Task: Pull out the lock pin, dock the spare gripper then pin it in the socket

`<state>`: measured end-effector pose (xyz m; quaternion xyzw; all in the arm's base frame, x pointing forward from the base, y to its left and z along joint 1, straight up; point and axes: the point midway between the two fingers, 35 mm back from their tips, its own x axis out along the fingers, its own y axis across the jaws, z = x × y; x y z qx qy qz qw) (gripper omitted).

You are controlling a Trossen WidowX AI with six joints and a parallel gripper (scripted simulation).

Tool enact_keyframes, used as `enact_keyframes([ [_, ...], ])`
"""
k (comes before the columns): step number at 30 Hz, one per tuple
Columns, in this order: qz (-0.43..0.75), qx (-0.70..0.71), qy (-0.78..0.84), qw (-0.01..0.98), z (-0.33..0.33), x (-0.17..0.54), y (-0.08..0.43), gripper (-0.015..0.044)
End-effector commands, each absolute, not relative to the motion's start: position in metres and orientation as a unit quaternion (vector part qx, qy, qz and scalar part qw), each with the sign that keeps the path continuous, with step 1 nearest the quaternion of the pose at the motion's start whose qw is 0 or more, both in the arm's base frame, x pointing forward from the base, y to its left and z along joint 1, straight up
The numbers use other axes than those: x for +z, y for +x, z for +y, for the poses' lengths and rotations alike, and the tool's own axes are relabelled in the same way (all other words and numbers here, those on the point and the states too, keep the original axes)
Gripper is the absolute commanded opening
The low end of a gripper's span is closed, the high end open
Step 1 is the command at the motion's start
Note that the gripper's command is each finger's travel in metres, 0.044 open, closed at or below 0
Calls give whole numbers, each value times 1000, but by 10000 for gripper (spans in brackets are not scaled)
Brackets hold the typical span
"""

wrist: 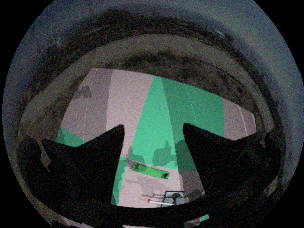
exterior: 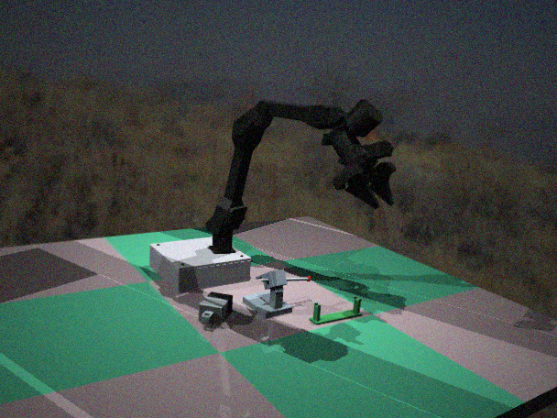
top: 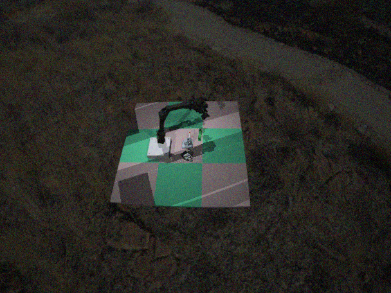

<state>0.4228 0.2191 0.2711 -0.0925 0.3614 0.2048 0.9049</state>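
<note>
The lock pin (top: 190, 134) (exterior: 298, 279) (wrist: 159, 202), pale with a red tip, points toward three o'clock in the exterior view; gripper (top: 204, 113) (exterior: 385, 206) (wrist: 154, 128) partly open, holding nothing.

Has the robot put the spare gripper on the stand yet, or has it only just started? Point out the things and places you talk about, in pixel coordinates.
It looks barely started. Nothing seems done: the red-tipped pin (top: 190, 135) (exterior: 298, 279) (wrist: 159, 202) pokes out of the mount (top: 187, 143) (exterior: 276, 298) (wrist: 175, 198), and the spare gripper (top: 187, 156) (exterior: 216, 308) lies beside it. In hand: nothing; the robot's gripper (exterior: 385, 205) (wrist: 154, 128) is open in the air. Left: pull the pin, dock the spare, push the pin through, move clear.
</note>
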Motion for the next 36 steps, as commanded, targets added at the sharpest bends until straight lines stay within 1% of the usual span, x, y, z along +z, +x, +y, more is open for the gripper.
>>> enact_keyframes([
  [1, 423, 296, -306, 800, 186, 216, 376, 300],
  [8, 452, 421, -471, 630, 151, 171, 321, 300],
  [14, 440, 541, -550, 460, 122, 145, 269, 300],
  [24, 438, 547, -552, 452, 121, 142, 267, 300],
  [27, 439, 546, -552, 453, 123, 123, 269, 300],
  [31, 440, 544, -551, 455, 129, 77, 271, 300],
  [36, 440, 544, -551, 455, 130, 72, 271, 300],
])
